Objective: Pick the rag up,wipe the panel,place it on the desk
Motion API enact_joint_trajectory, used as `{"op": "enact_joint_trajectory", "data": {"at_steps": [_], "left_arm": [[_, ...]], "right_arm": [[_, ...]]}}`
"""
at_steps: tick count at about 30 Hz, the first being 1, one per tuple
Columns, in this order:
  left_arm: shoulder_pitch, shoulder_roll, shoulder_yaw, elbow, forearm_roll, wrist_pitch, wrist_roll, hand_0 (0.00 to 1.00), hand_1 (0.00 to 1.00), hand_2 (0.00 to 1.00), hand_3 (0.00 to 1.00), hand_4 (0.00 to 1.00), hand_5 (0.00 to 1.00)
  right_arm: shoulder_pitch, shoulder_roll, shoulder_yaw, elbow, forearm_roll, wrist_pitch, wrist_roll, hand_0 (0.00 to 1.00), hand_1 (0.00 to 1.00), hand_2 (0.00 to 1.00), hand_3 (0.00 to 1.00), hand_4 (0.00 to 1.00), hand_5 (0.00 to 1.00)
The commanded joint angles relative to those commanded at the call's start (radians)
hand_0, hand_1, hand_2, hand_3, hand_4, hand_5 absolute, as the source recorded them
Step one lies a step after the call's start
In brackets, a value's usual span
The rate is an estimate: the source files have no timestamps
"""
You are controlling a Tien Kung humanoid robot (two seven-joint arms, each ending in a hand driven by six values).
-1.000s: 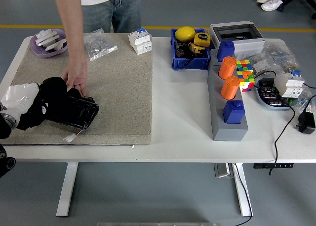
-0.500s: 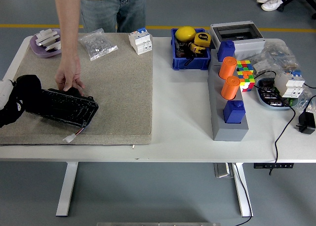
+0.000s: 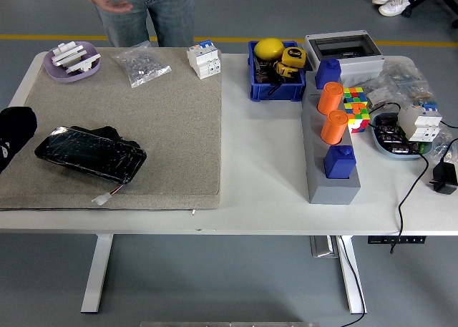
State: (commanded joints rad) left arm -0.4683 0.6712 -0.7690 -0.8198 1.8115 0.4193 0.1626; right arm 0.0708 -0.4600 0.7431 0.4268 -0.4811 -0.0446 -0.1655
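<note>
While the left hand (image 3: 14, 130) sits at the mat's (image 3: 164, 127) edge, fingers unreadable, the rag (image 3: 107, 133) beside the panel (image 3: 89, 154) should be pinched cleanly.

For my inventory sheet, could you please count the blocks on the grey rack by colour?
Orange cylinders: 2
Blue blocks: 2
Total: 4, all standing on the grey rack.
</note>
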Motion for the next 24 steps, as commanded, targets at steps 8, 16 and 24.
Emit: {"op": "enact_joint_trajectory", "data": {"at_steps": [8, 16, 24], "left_arm": [[-0.04, -0.053, 0.038, 0.157, -0.143, 0.014, -0.161, 0.264, 0.208, 0.529, 0.531, 0.402, 0.002], [-0.05, -0.075, 0.057, 0.185, -0.149, -0.01, -0.189, 0.457, 0.586, 0.568, 0.541, 0.47, 0.002], [-0.054, -0.074, 0.059, 0.182, -0.12, -0.033, -0.158, 0.576, 0.763, 0.671, 0.558, 0.564, 0.002]], "right_arm": [[0.001, 0.005, 0.004, 0.005, -0.009, -0.002, -0.001, 0.814, 0.674, 0.687, 0.638, 0.959, 0.771], [0.004, 0.008, 0.008, 0.005, -0.011, -0.003, -0.003, 0.814, 0.674, 0.687, 0.638, 0.959, 0.772], [0.005, 0.012, 0.014, 0.007, -0.016, -0.004, -0.002, 0.814, 0.672, 0.687, 0.637, 0.959, 0.774]]}}
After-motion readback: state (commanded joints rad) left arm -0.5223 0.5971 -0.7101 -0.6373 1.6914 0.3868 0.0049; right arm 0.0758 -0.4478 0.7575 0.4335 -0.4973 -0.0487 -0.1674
